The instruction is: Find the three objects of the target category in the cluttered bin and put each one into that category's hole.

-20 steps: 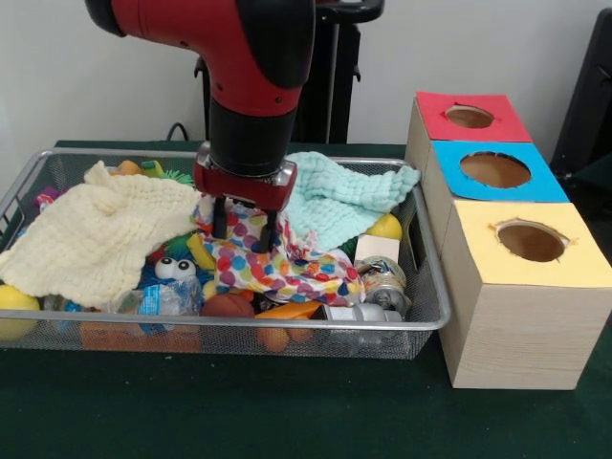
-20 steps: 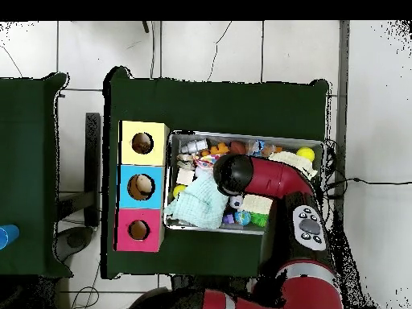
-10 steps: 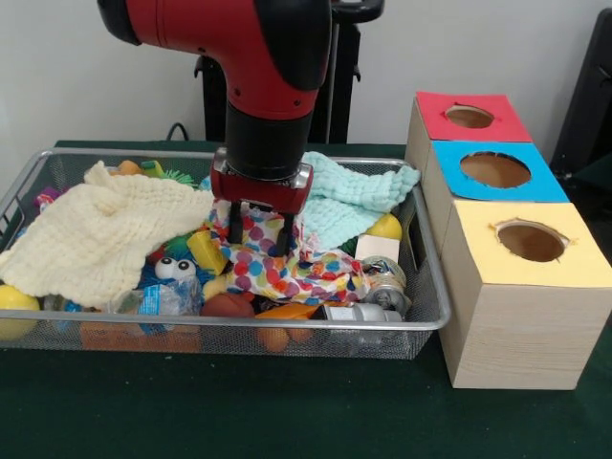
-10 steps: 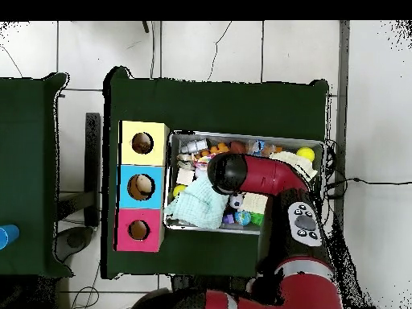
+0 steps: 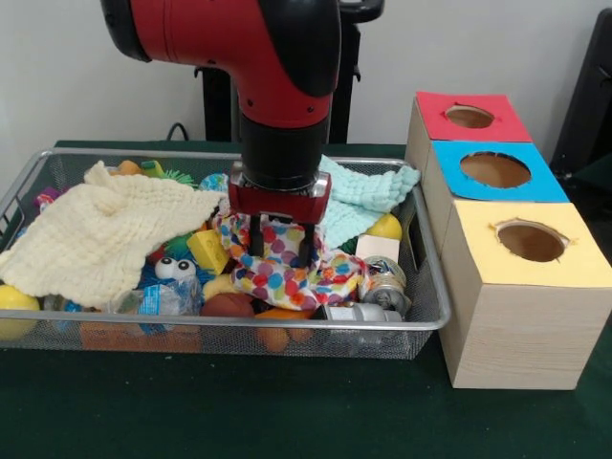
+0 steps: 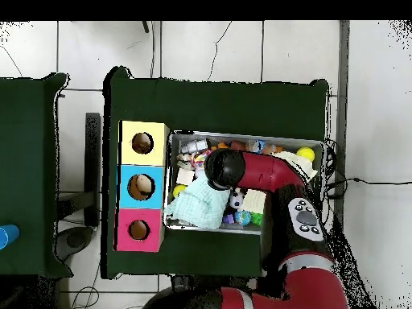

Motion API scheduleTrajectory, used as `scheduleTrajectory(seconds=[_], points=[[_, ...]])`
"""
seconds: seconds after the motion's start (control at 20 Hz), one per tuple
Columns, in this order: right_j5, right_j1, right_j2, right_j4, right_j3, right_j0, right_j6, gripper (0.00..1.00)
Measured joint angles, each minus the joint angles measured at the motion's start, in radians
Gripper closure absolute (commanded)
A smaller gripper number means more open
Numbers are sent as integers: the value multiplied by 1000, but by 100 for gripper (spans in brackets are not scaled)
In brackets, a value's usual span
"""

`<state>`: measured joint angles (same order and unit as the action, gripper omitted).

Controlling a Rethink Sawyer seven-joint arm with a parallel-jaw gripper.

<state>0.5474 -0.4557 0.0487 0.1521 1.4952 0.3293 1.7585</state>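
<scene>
Arm comes straight down into the wire bin (image 5: 432,316), wrist vertical, claw (image 5: 279,249) with both fingers pushed into the polka-dot cloth (image 5: 292,273) at bin centre; fingers stand apart, but can't tell if they're pinching fabric or just open on it. In the overhead view the arm reaches across the bin from its right end and covers the claw. Cloths: three — cream one (image 5: 96,229) draped over the bin's left half, mint one (image 5: 359,201) at back right, polka-dot one under the claw. Sorting boxes: three in a row just right of the bin, touching each other — red-topped (image 5: 470,117) farthest, blue-topped (image 5: 495,170) middle, yellow-topped (image 5: 529,244) nearest, one round hole each. Loose clutter along the bin's front: yellow ball (image 5: 16,304) in the left corner, a second yellow ball (image 5: 385,227) at right by the mint cloth, googly-eyed blue toy (image 5: 172,270), metal can (image 5: 382,284) at front right. All on the green tabletop (image 5: 287,411).
</scene>
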Motion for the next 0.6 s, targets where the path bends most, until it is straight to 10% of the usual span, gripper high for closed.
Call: scheduleTrajectory(seconds=[0.6], points=[[-152,67,51,0,1,25,0,0]])
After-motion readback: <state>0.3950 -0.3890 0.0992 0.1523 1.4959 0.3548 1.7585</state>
